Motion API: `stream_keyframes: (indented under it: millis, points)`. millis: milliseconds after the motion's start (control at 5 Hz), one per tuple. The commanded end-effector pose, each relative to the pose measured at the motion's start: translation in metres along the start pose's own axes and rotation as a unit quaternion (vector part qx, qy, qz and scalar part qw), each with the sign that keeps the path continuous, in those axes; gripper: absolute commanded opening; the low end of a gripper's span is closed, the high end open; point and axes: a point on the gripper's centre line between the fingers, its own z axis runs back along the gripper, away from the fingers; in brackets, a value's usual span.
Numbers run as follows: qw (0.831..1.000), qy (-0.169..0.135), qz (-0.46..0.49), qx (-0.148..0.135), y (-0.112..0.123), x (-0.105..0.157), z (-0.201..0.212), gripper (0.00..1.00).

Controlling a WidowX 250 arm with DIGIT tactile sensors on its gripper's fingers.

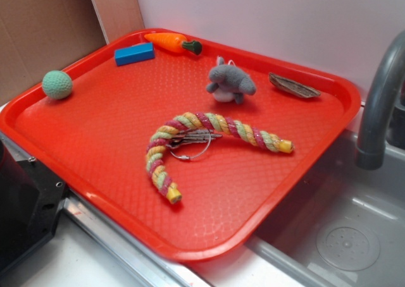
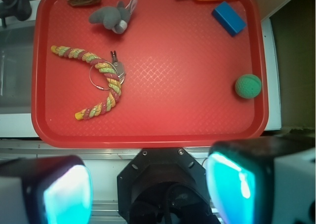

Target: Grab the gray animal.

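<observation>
Wrist view shows my hand [image 2: 148, 189] spread wide and holding nothing, its two fingers [image 2: 66, 194] at the bottom corners of the frame, well short of the red tray [image 2: 148, 132]. By my reading the grab has not begun; the whole approach and closing remain. The gray animal [image 2: 112, 16] lies near the tray's upper left of this frame, beside a brown pod-like piece [image 2: 84, 0]. It looks soft, gray-bodied with a white belly and pale ears, clear of the braided rope toy [image 2: 101, 83].
</observation>
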Motion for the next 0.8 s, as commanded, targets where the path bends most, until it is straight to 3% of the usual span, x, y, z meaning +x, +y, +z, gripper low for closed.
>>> stream_keyframes:
  millis: [0,200,400,600]
  points:
    - [1.0,0.0,0.0,0.0,0.0,0.0,0.0,1.0]
    - [0.988,0.016,0.134,-0.073,-0.003,0.046,-0.05,1.0]
    - [0.956,0.035,0.264,-0.123,-0.016,0.093,-0.057,1.0]
    - [0.956,0.035,0.264,-0.123,-0.016,0.093,-0.057,1.0]
